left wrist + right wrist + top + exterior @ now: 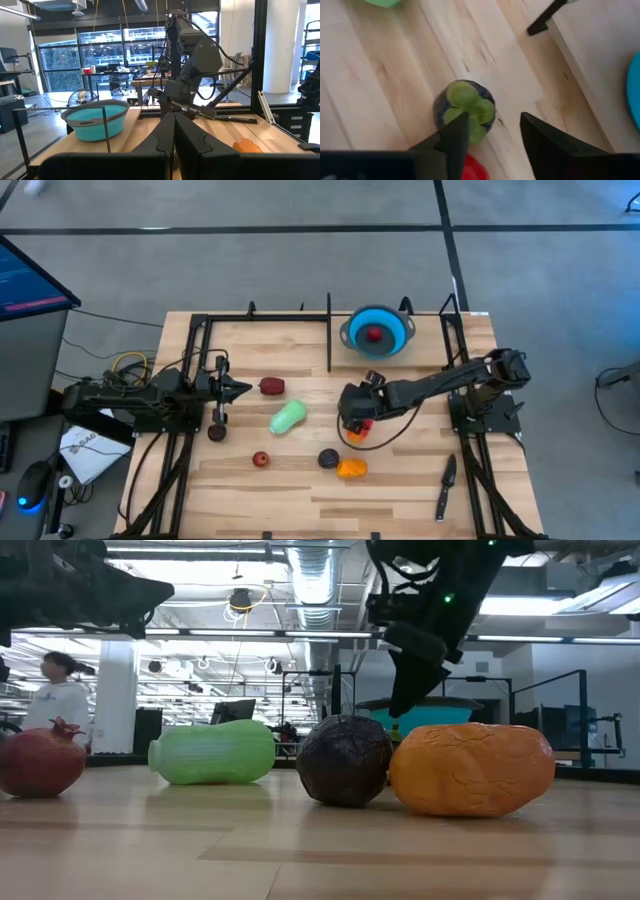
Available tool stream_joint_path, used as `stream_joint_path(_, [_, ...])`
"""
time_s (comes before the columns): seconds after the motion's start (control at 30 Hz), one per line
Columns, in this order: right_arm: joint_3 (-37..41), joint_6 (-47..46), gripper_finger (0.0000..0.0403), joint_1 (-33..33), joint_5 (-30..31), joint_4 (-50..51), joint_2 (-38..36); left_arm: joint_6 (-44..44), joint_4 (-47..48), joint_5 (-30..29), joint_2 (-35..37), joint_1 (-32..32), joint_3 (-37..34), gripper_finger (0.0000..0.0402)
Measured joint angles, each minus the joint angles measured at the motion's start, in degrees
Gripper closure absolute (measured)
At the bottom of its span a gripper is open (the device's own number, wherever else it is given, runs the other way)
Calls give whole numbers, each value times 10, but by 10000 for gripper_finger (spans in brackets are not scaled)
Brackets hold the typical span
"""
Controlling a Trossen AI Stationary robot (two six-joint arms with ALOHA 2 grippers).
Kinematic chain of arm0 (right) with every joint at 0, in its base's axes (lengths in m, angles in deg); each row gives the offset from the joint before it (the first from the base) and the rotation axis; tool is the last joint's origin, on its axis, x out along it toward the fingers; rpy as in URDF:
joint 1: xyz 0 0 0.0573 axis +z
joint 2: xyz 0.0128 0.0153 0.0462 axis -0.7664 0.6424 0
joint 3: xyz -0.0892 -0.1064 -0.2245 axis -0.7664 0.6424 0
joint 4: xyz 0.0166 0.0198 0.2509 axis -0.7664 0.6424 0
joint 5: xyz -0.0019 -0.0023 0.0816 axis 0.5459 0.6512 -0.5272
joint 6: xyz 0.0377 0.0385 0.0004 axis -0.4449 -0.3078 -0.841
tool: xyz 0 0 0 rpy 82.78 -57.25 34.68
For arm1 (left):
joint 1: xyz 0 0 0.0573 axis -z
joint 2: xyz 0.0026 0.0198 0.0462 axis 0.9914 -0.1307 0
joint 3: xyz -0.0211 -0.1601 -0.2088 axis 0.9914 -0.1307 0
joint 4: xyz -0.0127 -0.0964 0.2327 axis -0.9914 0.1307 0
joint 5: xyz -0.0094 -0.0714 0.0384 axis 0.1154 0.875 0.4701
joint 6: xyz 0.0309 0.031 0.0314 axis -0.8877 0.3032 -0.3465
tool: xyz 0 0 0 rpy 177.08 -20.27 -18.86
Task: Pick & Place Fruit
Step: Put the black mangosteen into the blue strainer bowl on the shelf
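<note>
1. The high view looks straight down on the whole table [400,490].
2. The low view sits at table-top height, close to the orange fruit [470,768], facing the room.
3. The left wrist view looks level across the table, sharing the blue bowl [95,118] with the high view.
4. The right wrist view looks down, close to the boards.
</note>
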Motion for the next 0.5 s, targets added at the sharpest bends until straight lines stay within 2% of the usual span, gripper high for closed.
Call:
stream_joint_path(0.2, [0,15,288,-22,-42,-20,5,0,-2,0,0,0,0,399])
stream_joint_path(0.37, [0,16,294,-34,-91,-19,5,0,-2,0,0,0,0,399])
stream_joint_path(0.5, [0,16,294,-39,-102,-19,5,0,-2,0,0,0,0,399])
